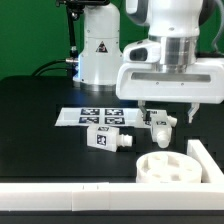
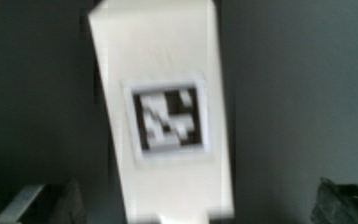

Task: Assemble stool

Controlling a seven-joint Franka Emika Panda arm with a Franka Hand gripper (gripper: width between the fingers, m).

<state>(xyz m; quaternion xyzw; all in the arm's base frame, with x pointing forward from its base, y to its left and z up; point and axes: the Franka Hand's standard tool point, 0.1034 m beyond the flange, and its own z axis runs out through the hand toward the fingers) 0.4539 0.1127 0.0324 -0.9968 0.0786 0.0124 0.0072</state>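
A stool leg [image 2: 149, 50] of smooth white plastic with a faint sheen carries a matt black-and-white printed tag [image 2: 165, 120]. The round seat [image 1: 170, 167] is the same smooth white plastic. The table [image 1: 40, 110] is matt black. The robot arm casing [image 1: 170, 75] is glossy white.

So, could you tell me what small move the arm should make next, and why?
Probably lower the open claw straight down around the stool leg, then close. The wrist view shows that leg centred between the fingers, which are spread wide on either side. In the exterior view the claw appears to hang just above it.
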